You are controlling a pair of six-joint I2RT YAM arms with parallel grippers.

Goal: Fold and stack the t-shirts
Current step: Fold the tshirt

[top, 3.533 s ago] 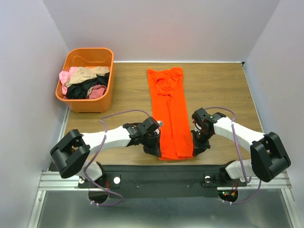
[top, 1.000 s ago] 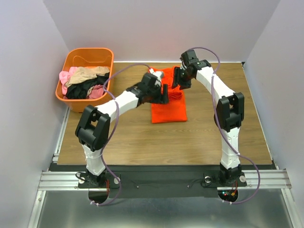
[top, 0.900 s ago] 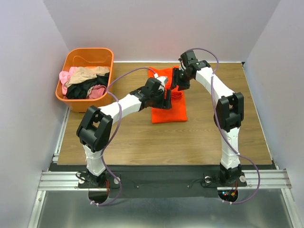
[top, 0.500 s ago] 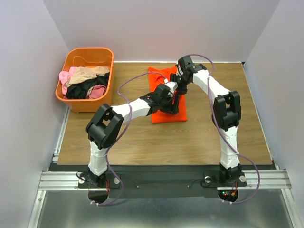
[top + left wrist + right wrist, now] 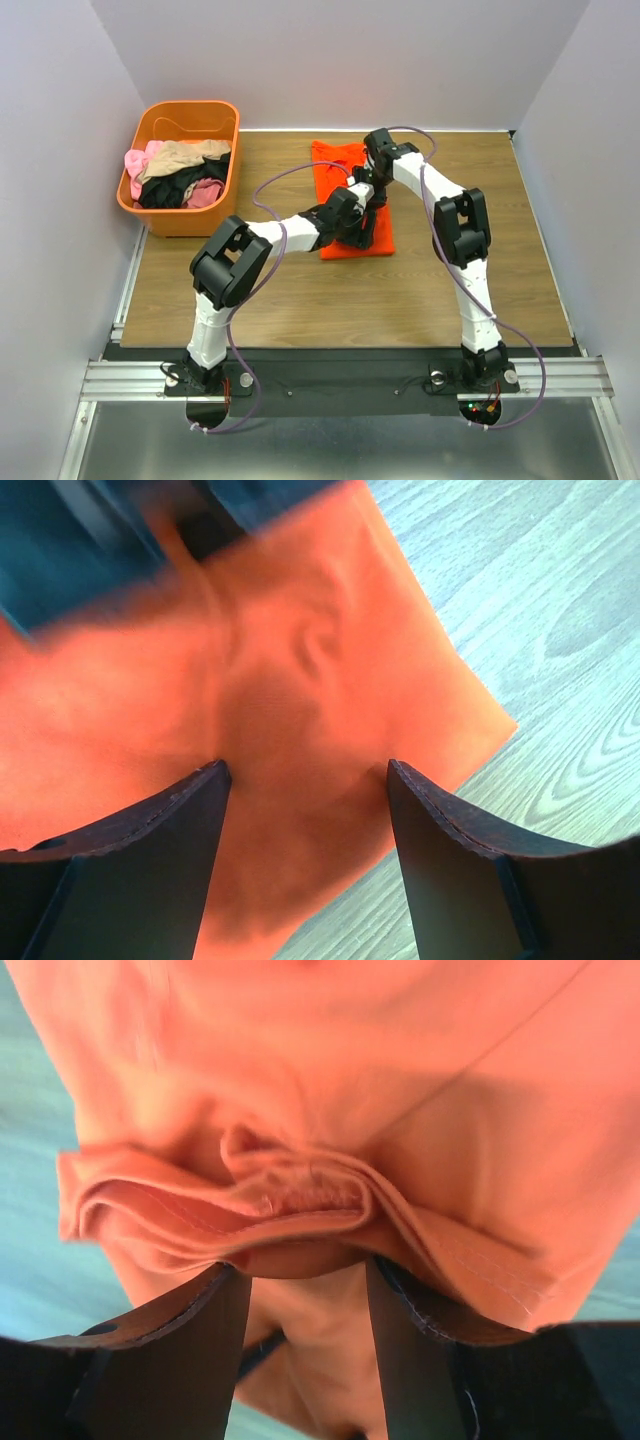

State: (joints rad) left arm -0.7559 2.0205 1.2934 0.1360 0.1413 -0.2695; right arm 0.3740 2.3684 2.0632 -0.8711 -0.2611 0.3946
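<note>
The orange-red t-shirt (image 5: 335, 170) lies folded on the wooden table, towards the far side, in the top view. My left gripper (image 5: 367, 228) hovers over its near right part. In the left wrist view it (image 5: 305, 780) is open, with flat orange cloth (image 5: 300, 680) under the gap and the shirt's corner beside it. My right gripper (image 5: 377, 195) sits over the shirt's right side. In the right wrist view it (image 5: 300, 1268) is open; a bunched fold of hems (image 5: 250, 1210) lies across its fingertips (image 5: 180, 1350). Pink, tan and black t-shirts (image 5: 180, 175) fill the tub.
The orange plastic tub (image 5: 190, 215) stands at the far left of the table. White walls close in the left, far and right sides. Both arms stretch across the table's middle and cross close together over the shirt, with purple cables looping above.
The long shirt got folded in half towards the far side. Over the last second the left gripper slid right onto the shirt's near part and the right gripper moved nearer and left.
</note>
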